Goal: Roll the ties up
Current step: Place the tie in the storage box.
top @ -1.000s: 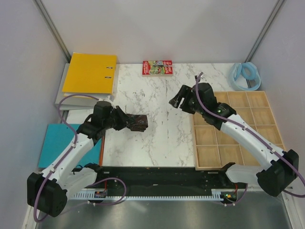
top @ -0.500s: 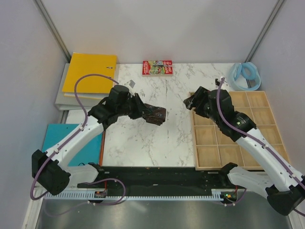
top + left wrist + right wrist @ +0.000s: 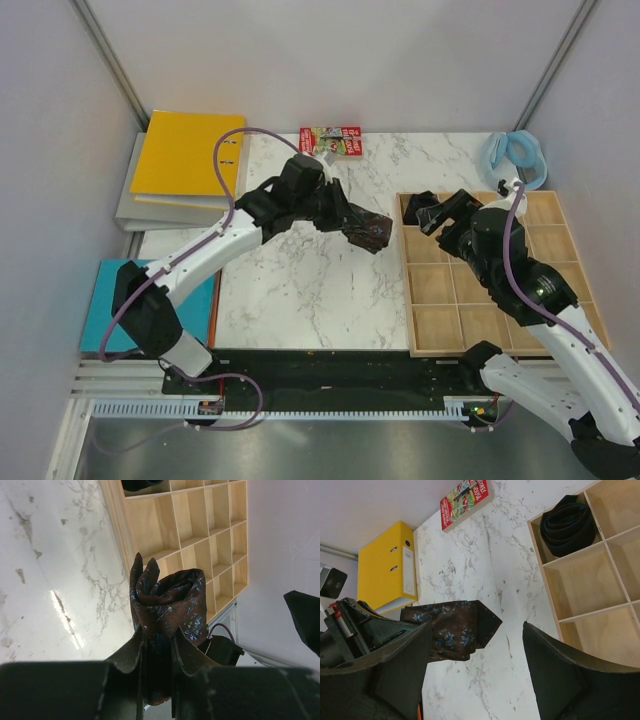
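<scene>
My left gripper (image 3: 352, 226) is shut on a rolled brown tie with small blue flowers (image 3: 368, 232) and holds it above the marble top, just left of the wooden tray (image 3: 500, 330). In the left wrist view the coil (image 3: 170, 600) stands up out of my fingertips (image 3: 131, 650), with the tray's compartments beyond. My right gripper (image 3: 430, 210) is open and empty over the tray's far left corner. The right wrist view shows the held tie (image 3: 450, 627) and a second dark coiled tie (image 3: 568, 524) lying in the tray's corner compartment.
A yellow binder (image 3: 190, 153) lies on a grey folder at the back left, with a teal folder (image 3: 125, 300) nearer on the left. A small red book (image 3: 330, 141) lies at the back edge. A pale blue looped band (image 3: 515, 160) lies behind the tray.
My left arm has swung right and forward, carrying the rolled tie from the table's left side to just beside the tray. My right arm has drawn back to the right, over the tray.
</scene>
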